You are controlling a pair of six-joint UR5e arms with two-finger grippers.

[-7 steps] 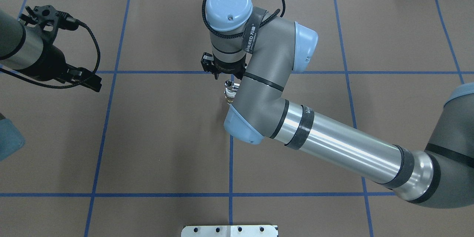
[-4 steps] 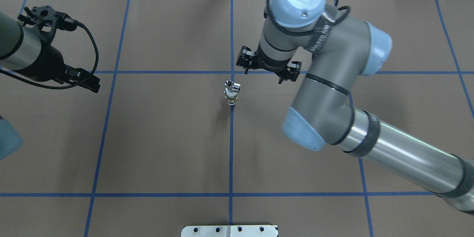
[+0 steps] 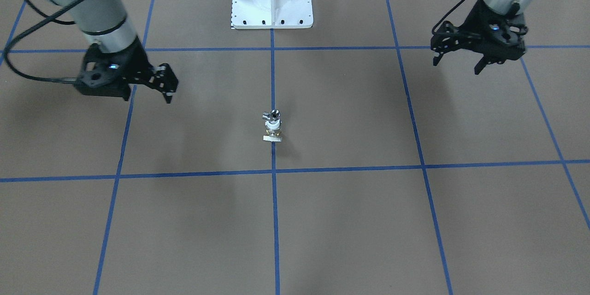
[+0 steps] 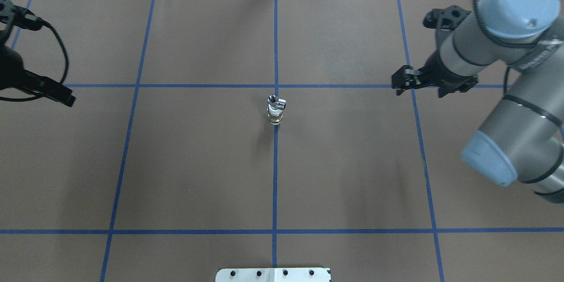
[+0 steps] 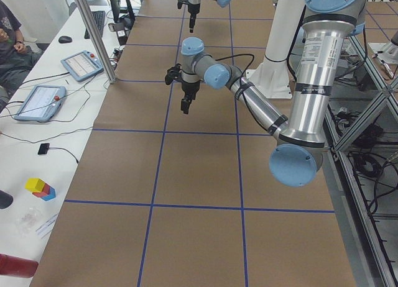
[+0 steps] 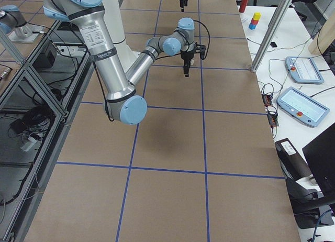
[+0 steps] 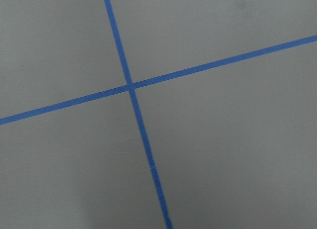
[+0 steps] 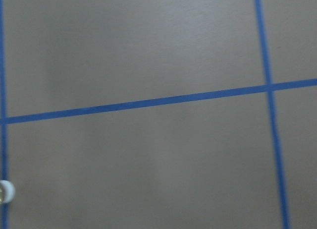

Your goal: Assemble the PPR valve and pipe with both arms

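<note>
- Where the blue tape (image 4: 274, 185) centre line ran down the brown table (image 4: 198, 163), just on the robot's side of the far crossing, the task's two parts stood as one upright stack.
- PPR valve (image 4: 275, 117): lower member of the stack, resting on the table. Its white ring and brass middle were visible, and a pale tab showed low on the side away from the robot.
- Pipe (image 4: 274, 100): small silver piece seated on the valve's top and touching it, open end upward.
- Left gripper (image 3: 457, 65): above the table's left part, well apart from the stack, with fingers spread wide and holding nothing.
- Right gripper (image 4: 418, 91): above the table's right part, well apart from the stack, with fingers spread wide and holding nothing.
- Wrist views: the left showed only tape and table. The right showed the same, plus a small pale round edge at its left border, too little to name.
- Status, as judged: the joining looked done, with pipe and valve set together and neither gripper on them.
- Whether the pipe was fully seated could not be told at this size. At most, parking the arms appeared to be left.
</note>
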